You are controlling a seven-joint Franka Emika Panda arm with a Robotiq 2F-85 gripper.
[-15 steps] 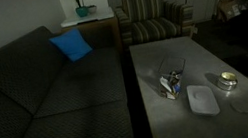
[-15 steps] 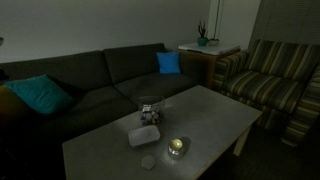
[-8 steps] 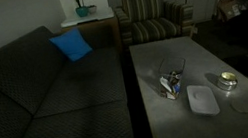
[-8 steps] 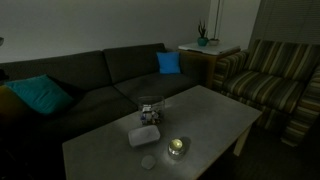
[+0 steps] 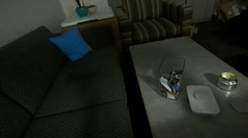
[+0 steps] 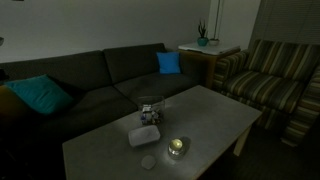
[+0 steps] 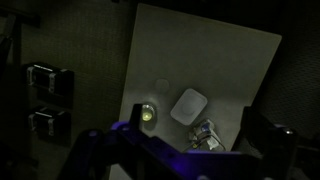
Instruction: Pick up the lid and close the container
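Whitish translucent lid (image 5: 203, 98); clear container (image 5: 173, 81) with blue and dark contents; silvery tin (image 5: 228, 80); pale grey table (image 5: 162, 52); dark speckled sofa (image 5: 27, 95) with blue cushion (image 5: 71, 45); striped armchair (image 5: 153, 17).

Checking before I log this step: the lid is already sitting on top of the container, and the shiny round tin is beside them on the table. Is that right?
Not quite. The lid is not on the container; it lies flat on the table beside it, as both exterior views show. The shiny round tin is beside them on the table, as you said.
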